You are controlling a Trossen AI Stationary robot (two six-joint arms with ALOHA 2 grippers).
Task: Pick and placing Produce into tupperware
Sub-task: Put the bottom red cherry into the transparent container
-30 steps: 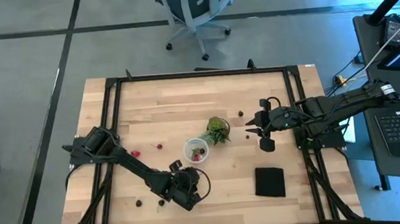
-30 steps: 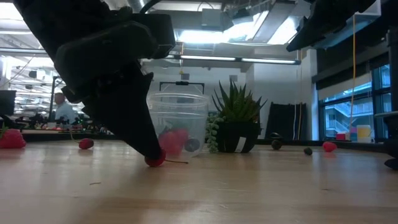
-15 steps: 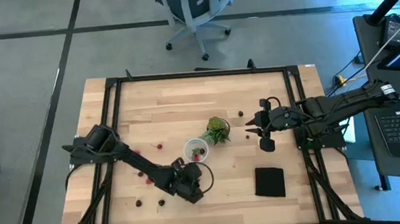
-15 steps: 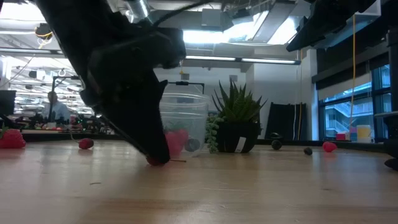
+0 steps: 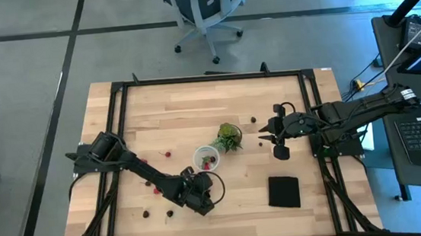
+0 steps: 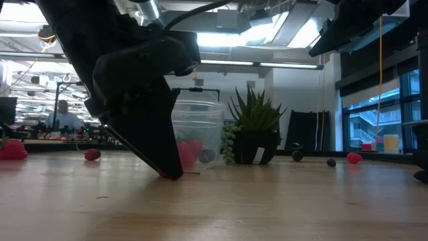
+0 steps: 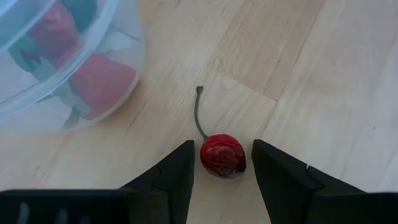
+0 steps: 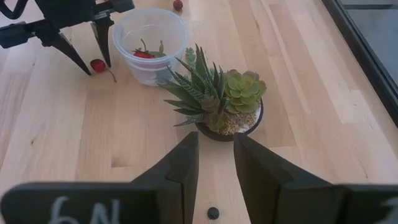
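Over on the left side of the wooden table (image 5: 165, 122), loose berries (image 5: 166, 153) are lying scattered on the boards, red and dark ones. The left gripper (image 7: 221, 174) is reaching down to the tabletop near the front edge, its two fingers (image 7: 177, 171) standing part-way open on either side of a red cherry (image 7: 222, 155) with a thin stem; the cherry is sitting on the wood between them, and from where I am looking I cannot say for sure that either finger is touching it. Just beside it the tupperware (image 5: 206, 159) is standing upright, holding some red pieces already (they are showing pink through its cloudy wall in the low view). Next along, the green potted plant (image 5: 228, 137) is sitting close to the container's right. A black square (image 5: 283, 192) is lying flat toward the front. The right gripper (image 8: 216, 163) is hanging above the table on the right, well apart from the cherry, fingers narrowly apart and holding nothing. A few more dark berries (image 5: 253, 118) are resting near it.
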